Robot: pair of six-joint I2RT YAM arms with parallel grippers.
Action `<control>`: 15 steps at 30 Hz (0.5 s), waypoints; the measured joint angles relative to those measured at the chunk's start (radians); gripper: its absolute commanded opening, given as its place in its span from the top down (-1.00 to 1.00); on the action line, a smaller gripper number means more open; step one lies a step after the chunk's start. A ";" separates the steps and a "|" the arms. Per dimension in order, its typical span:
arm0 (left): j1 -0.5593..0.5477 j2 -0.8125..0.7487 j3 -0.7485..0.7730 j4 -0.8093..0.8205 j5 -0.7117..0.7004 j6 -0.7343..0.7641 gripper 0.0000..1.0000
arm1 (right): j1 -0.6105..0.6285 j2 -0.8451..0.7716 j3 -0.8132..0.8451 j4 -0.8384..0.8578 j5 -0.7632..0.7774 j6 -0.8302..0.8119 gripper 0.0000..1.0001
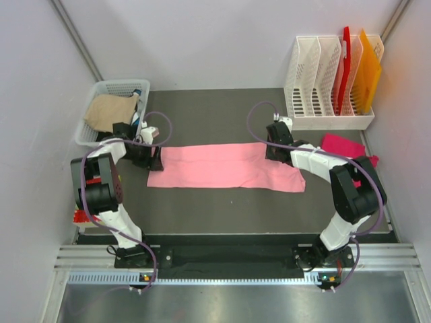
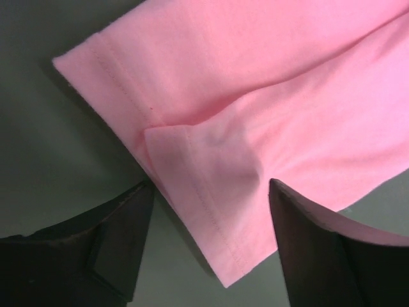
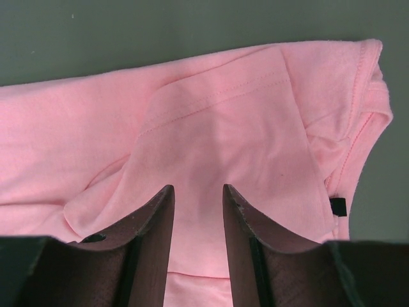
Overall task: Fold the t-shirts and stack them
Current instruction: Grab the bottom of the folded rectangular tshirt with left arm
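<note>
I see the pink t-shirt, hem corner between the wide-spread left gripper, sleeve under the narrowly parted right gripper.

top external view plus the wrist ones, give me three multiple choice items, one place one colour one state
1. The magenta shirt lies: A) mid-table B) at right, beside the file rack C) on the near rail.
2. The cloth in the white basket is: A) tan B) blue C) green.
3. The left gripper is: A) shut on a folder B) open over the pink shirt's corner C) shut on nothing.
B: it sits by the rack's right end. A: tan cloth fills the basket. B: its fingers stand apart either side of the hemmed corner.
</note>
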 measured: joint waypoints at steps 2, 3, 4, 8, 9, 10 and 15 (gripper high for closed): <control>0.003 0.000 -0.005 0.011 -0.003 0.004 -0.29 | 0.000 0.000 0.000 0.000 0.000 0.000 0.28; 0.005 -0.001 -0.010 0.020 -0.005 0.007 -0.25 | 0.000 0.000 0.000 0.000 0.000 0.000 0.28; 0.008 -0.003 -0.017 0.031 -0.006 0.009 -0.22 | 0.000 0.000 0.000 0.000 0.000 0.000 0.28; 0.014 -0.026 -0.057 0.070 -0.013 0.032 -0.19 | 0.000 0.000 0.000 0.000 0.000 0.000 0.28; 0.014 -0.036 -0.074 0.085 -0.014 0.042 -0.18 | 0.000 0.000 0.000 0.000 0.000 0.000 0.28; 0.013 -0.049 -0.089 0.093 -0.019 0.049 -0.17 | 0.000 0.000 0.000 0.000 0.000 0.000 0.28; 0.004 -0.090 -0.138 0.099 -0.046 0.079 0.13 | 0.000 0.000 0.000 0.000 0.000 0.000 0.28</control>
